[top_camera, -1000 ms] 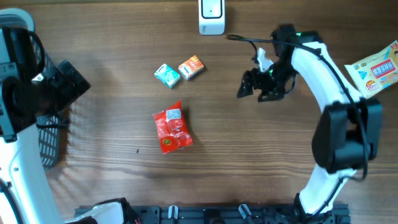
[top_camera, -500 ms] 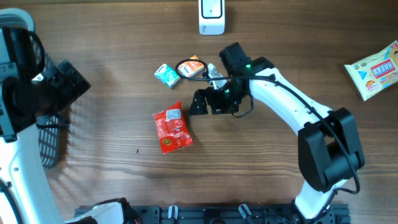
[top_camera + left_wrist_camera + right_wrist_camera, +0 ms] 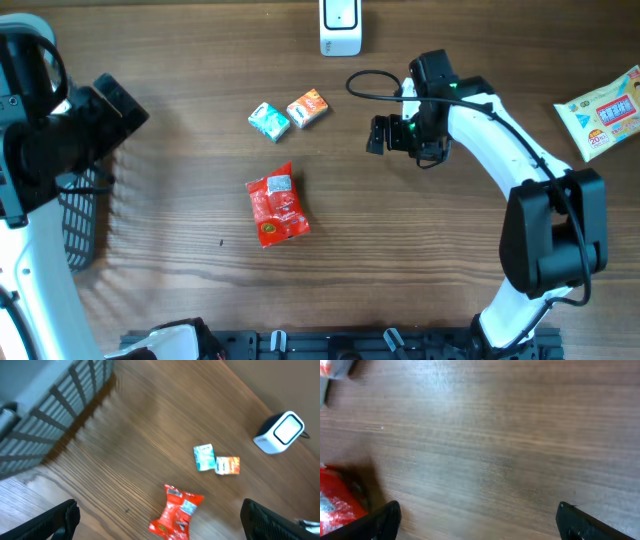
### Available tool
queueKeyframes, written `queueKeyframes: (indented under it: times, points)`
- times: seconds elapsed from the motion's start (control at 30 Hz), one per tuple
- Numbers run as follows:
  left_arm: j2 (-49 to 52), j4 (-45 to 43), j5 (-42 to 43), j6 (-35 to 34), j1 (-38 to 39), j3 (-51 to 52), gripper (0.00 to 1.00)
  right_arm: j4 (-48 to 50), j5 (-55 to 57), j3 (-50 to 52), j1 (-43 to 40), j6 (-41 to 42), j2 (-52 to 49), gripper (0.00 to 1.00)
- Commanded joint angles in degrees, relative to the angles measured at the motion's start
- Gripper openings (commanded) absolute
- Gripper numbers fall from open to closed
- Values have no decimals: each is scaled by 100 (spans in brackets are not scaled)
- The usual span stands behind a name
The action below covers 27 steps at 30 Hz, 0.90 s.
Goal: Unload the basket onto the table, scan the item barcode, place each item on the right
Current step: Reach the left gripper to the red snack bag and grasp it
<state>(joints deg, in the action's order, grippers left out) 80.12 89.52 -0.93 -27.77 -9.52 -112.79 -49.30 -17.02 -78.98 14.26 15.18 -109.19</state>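
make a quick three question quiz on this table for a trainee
1. True or false: the right pincer is shut on the red pouch.
2. Which lies nearest the white scanner? A) red pouch B) orange box C) wipes pack
3. How many small boxes lie between the scanner and the red pouch?
Key: 1 false, it is open and empty. 2 B. 3 two, the orange box and the teal box.

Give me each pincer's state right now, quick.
Left pincer: open, holding nothing.
Right pincer: open, holding nothing.
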Motion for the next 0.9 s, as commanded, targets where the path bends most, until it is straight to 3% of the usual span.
queueKeyframes:
  times: [0.0, 0.1, 0.2, 0.33, 0.47, 0.63, 0.77, 0.87]
  points:
    - [55, 107, 1045, -68, 15, -28, 100, 269, 157, -13, 33, 39, 44, 100]
    - [129, 704, 1471, 448, 452, 439, 100, 774, 157, -13, 33, 39, 44, 100]
    - [39, 415, 1635, 527, 1174, 1631, 100, 1237, 157, -13, 33, 42, 44, 100]
    - [46, -1097, 2061, 455, 1915, 3692, 100, 1624, 157, -13, 33, 39, 44, 100]
    - [46, -2568, 2568, 461, 1902, 5368, 100, 1714, 157, -13, 35, 39, 44, 100]
    - [46, -4336, 3121, 466, 1902, 6745, 100, 1716, 157, -13, 33, 39, 44, 99]
    - [52, -5449, 3545, 431, 1906, 7346, 84, 1716, 157, -13, 33, 42, 44, 100]
    - [52, -5746, 3536, 332, 1906, 7626, 72, 1716, 157, -13, 33, 39, 44, 100]
